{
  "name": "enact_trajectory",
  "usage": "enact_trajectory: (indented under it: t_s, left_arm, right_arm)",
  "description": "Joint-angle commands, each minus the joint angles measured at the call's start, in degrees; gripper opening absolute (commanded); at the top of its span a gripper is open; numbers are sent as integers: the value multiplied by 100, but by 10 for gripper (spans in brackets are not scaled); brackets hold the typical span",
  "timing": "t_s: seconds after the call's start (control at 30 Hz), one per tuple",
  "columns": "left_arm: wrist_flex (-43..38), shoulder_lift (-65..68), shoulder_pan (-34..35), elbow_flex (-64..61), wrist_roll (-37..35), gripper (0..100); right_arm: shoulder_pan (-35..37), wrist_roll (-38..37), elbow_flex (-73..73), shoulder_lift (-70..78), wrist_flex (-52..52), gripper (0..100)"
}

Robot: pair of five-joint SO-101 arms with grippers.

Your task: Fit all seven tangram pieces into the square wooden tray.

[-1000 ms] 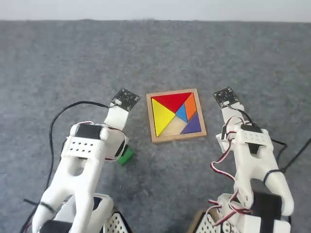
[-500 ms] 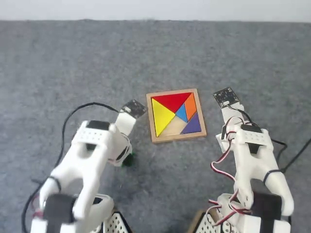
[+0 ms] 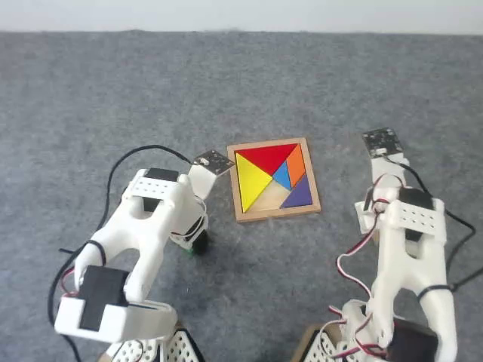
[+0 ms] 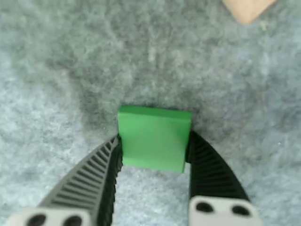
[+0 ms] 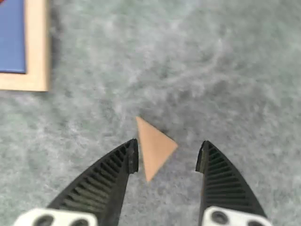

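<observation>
Green square (image 4: 153, 127) is being gripped by the left tool (image 4: 154, 140) for the tray (image 3: 276, 213); tan triangle (image 5: 153, 148) is being straddled by the open right tool (image 5: 168, 146).

Beneath me a mottled grey felt-like cloth (image 3: 113, 98) spreads from left to right and from near to far. Along its far edge runs a plain pale wall (image 3: 241, 15), evenly lit.
</observation>
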State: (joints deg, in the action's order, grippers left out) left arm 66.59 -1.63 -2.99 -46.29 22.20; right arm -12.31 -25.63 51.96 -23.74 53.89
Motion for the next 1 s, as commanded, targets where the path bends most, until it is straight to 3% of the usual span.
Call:
enact_trajectory:
  t_s: [0.0, 0.13, 0.27, 0.4, 0.63, 0.87, 0.97]
  left_arm:
    - [9, 211, -88, 4, 70, 87]
    - [9, 202, -88, 40, 62, 27]
    - [0, -202, -88, -40, -62, 26]
    - [35, -1011, -97, -303, -176, 26]
    - [536, -2092, -97, -488, -141, 51]
    - [1336, -2338, -97, 497, -185, 51]
    - [1451, -2312, -88, 989, -378, 51]
  right_arm:
    - [-365, 202, 185, -145, 22, 214]
    - [-576, 334, 369, -145, 22, 214]
    - [-541, 334, 668, -145, -84, 215]
    - [-505, 334, 1266, -207, -884, 214]
    - [-479, 334, 1275, -224, -927, 214]
    - [-470, 413, 1178, -224, -919, 215]
    - [-470, 1143, 782, -224, -558, 216]
